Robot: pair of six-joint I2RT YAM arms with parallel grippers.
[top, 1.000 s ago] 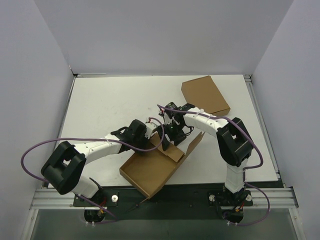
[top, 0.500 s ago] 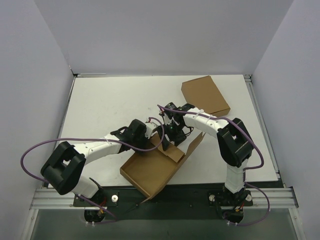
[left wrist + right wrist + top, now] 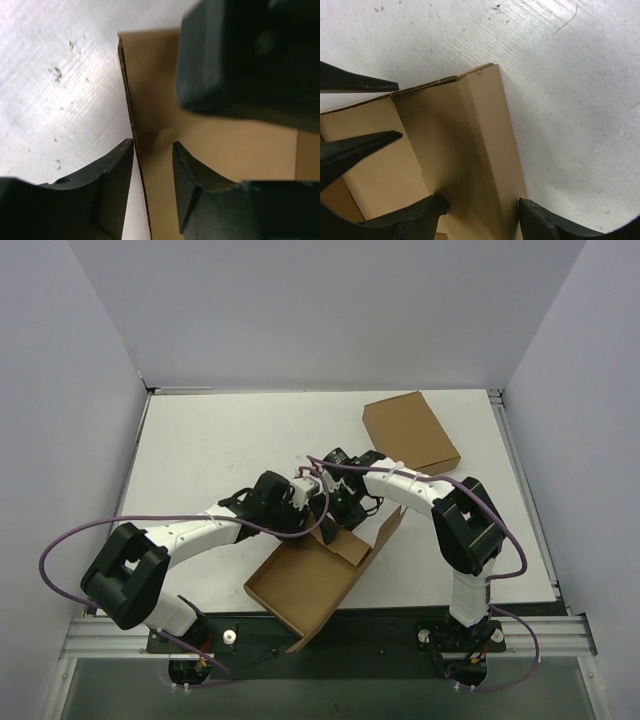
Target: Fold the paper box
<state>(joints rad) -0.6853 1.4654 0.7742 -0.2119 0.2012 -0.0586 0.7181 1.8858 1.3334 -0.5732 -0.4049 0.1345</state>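
Observation:
The paper box [image 3: 310,585], brown die-cut cardboard with raised walls, lies at the table's near edge between the arms. My left gripper [image 3: 308,502] is at its far left wall. In the left wrist view my left gripper [image 3: 152,170] stands open astride the thin wall edge [image 3: 134,145], with a gap on the inner side. My right gripper [image 3: 338,510] is just to its right. In the right wrist view my right gripper [image 3: 480,215] spans a folded wall panel [image 3: 475,140], its fingertips [image 3: 427,210] touching both sides.
A compact brown carton [image 3: 410,430] lies at the back right of the white table [image 3: 200,450]. The two grippers are very close together over the box's far corner. The box's near corner overhangs the table's front rail [image 3: 150,635].
My left gripper has opened and let go of the box wall it was pinching. The right gripper's jaws have closed slightly on the folded panel. The box has shifted a little.

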